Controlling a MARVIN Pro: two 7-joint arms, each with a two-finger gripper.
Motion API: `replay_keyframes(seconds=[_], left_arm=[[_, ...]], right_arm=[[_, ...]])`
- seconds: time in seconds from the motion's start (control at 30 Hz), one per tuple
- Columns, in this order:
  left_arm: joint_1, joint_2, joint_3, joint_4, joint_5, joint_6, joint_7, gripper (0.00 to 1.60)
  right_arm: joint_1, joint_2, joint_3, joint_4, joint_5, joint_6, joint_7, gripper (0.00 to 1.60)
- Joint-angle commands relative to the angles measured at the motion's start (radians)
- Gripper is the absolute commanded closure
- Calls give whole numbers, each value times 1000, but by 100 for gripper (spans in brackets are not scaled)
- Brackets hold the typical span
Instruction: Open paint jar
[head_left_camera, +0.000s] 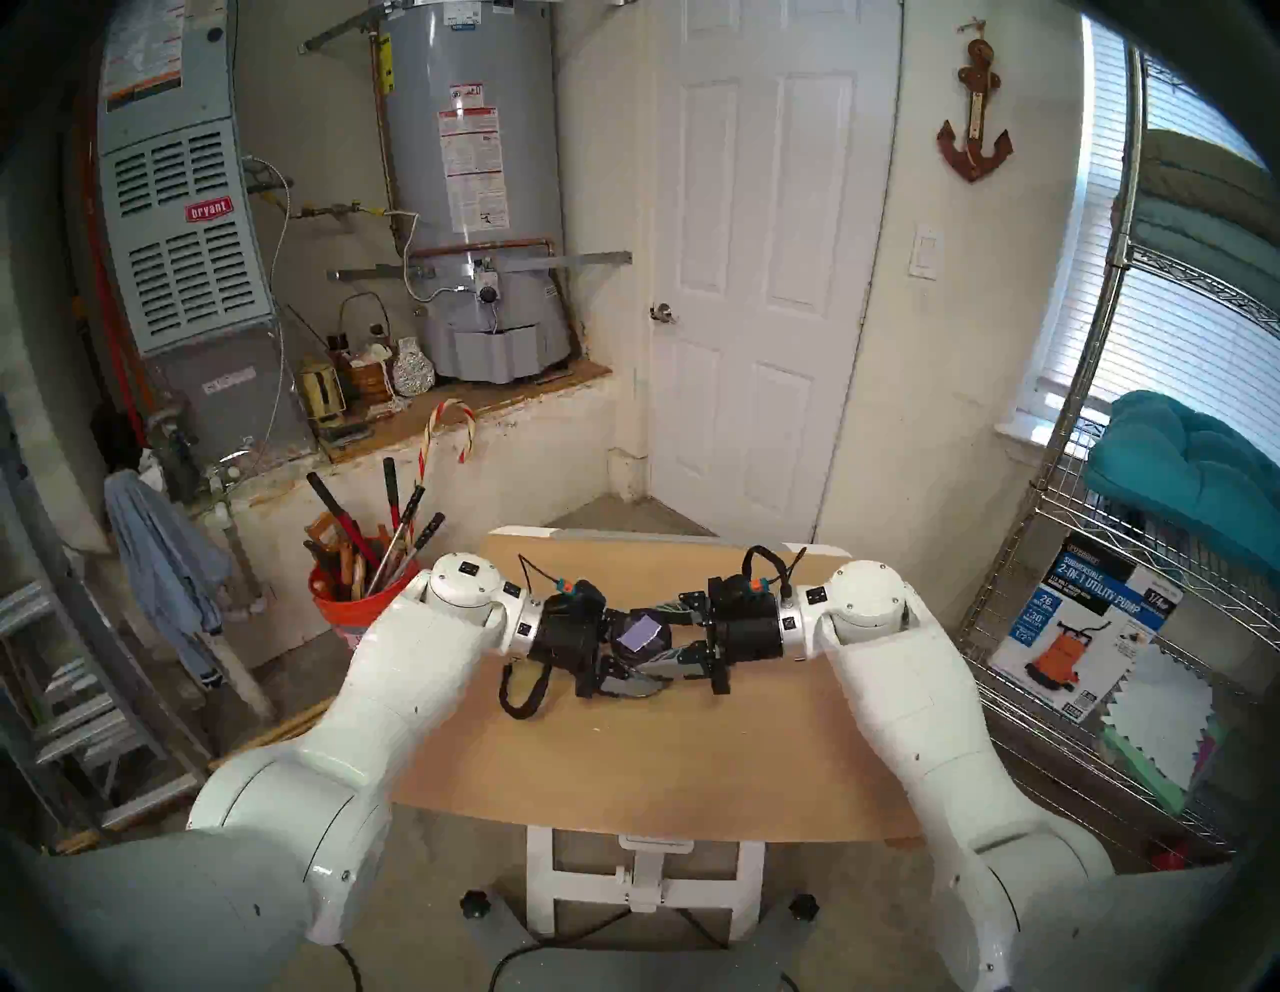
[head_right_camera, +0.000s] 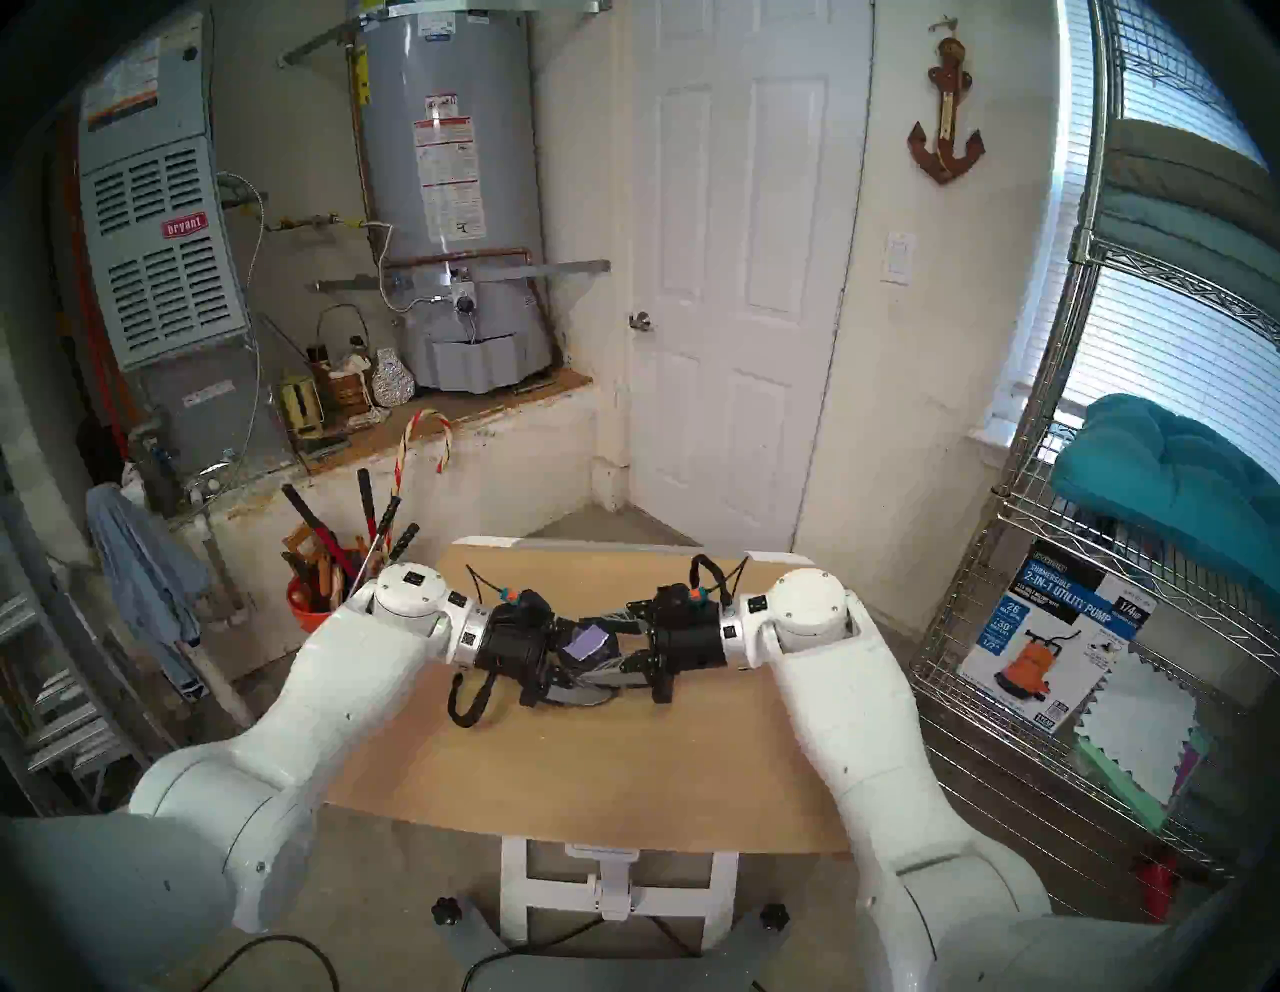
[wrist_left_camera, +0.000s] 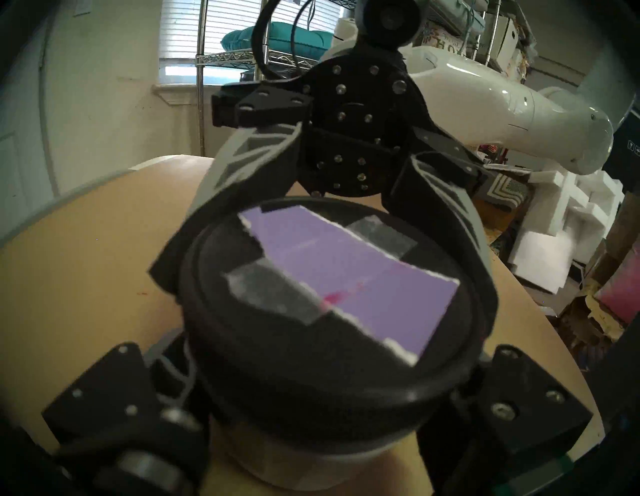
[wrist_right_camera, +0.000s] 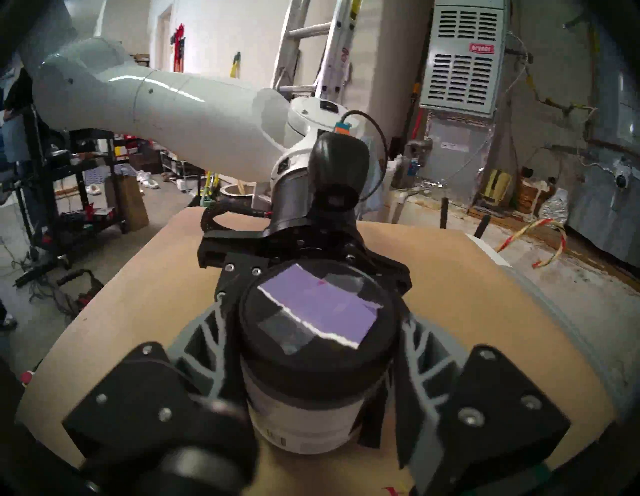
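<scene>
Both arms are reaching in over the middle of the tan table (head_left_camera: 623, 762), meeting from opposite sides around the paint jar (head_left_camera: 641, 634), which is standing on the tabletop. The left end effector (head_left_camera: 627, 654) is coming in from the left and is clamping the jar's lower body; in the right wrist view its black linkage is sitting just behind the jar (wrist_right_camera: 304, 426), whose white label is showing below the lid. The right end effector (head_left_camera: 665, 637) is coming in from the right and is closing on the black lid (wrist_left_camera: 329, 311), with its ribbed grey fingers (wrist_right_camera: 204, 350) pressing against the lid's rim on both sides. In the left wrist view those same fingers (wrist_left_camera: 239, 162) are curving round the far edge of the lid. The lid is facing upward and slightly tilted, and a lilac rectangular swatch (wrist_right_camera: 318, 308), taped down with clear tape, is lying across its top. The lid is sitting on the jar. An orange bucket (head_left_camera: 346, 609) of tools is standing on the floor off the table's far left corner.
</scene>
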Motion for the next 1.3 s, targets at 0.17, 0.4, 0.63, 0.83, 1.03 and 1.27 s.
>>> replay_keyframes(seconds=[0.17,0.4,0.63,0.83,1.03,1.27], left_arm=[[2,-11,4,-33,-21,14,-11,160],[8,-9,8,-42,-25,22,-11,160],[16,-5,10,-58,-30,29,-11,160],[21,1,10,-65,-35,29,-11,160],[17,3,12,-57,-38,26,-11,160],[9,3,15,-48,-42,19,-11,160]], right_arm=[[157,-15,-100,154,38,-129,36,160],[217,-2,-163,233,111,-184,36,144],[241,39,-188,295,207,-222,36,0],[210,89,-160,272,306,-197,36,0],[187,147,-170,234,357,-168,36,0],[172,185,-197,218,402,-155,36,0]])
